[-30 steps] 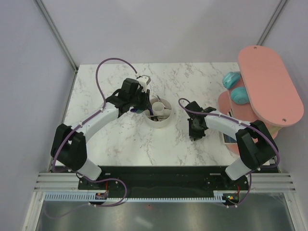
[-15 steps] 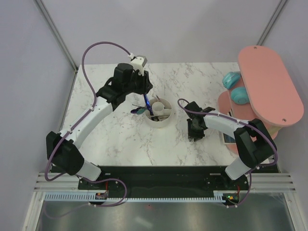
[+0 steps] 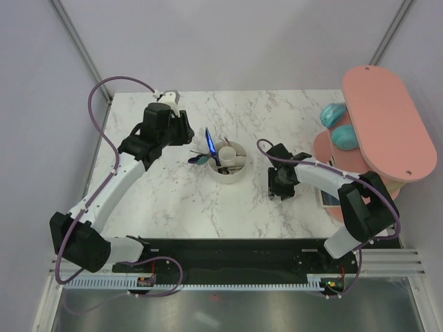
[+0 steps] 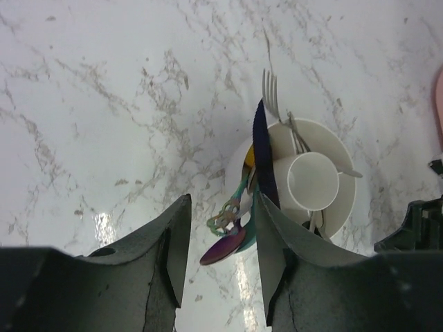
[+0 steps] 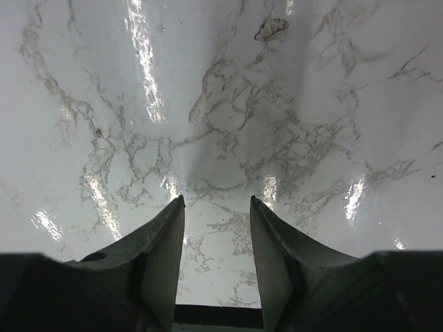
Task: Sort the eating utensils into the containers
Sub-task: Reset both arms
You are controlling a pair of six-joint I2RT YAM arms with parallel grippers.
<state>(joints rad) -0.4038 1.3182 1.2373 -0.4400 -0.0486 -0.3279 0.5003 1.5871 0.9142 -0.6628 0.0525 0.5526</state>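
Observation:
The white round holder (image 3: 229,163) stands mid-table with several eating utensils in it. A blue-handled one (image 3: 211,146) leans up out of its left side, and a purple spoon (image 3: 197,160) sticks out over the left rim. The left wrist view shows the holder's rim (image 4: 344,207), a silver fork (image 4: 271,90), the dark blue handle (image 4: 264,153) and the purple spoon bowl (image 4: 225,247). My left gripper (image 3: 187,133) (image 4: 221,200) hovers open, up and to the left of the holder, holding nothing. My right gripper (image 3: 282,185) (image 5: 217,200) is open over bare marble to the right of the holder.
A large pink oval board (image 3: 389,124) on a pink stand fills the right edge, with two teal objects (image 3: 335,114) beside it. White walls close in the table at the back and on both sides.
The left arm has drawn back up and to the left from the holder, its jaws widening. The blue-handled utensil stays leaning in the holder. The right jaws have spread wider.

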